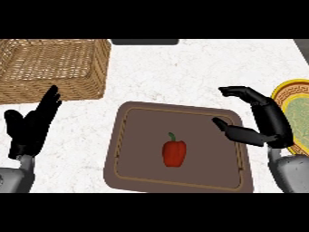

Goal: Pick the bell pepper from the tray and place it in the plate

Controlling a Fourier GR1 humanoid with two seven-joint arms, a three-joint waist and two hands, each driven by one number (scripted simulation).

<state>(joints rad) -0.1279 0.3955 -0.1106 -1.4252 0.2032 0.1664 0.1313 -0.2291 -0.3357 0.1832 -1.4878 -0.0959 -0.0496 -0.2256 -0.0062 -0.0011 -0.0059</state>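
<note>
A red bell pepper [174, 152] with a green stem lies in the middle of a brown tray [133, 136] at the counter's centre. My right hand [267, 121] hovers over the tray's right edge, to the right of the pepper, with fingers relaxed and thumb pointing toward the pepper; it holds nothing. A plate [306, 113] with a yellow patterned rim and green centre sits at the right edge, partly behind that hand. At the left my left hand [31, 126] rests open, fingers up.
A wicker basket [43, 68] stands at the back left. A dark object [145, 41] lies at the counter's far edge. The white marbled counter ends at the upper right corner.
</note>
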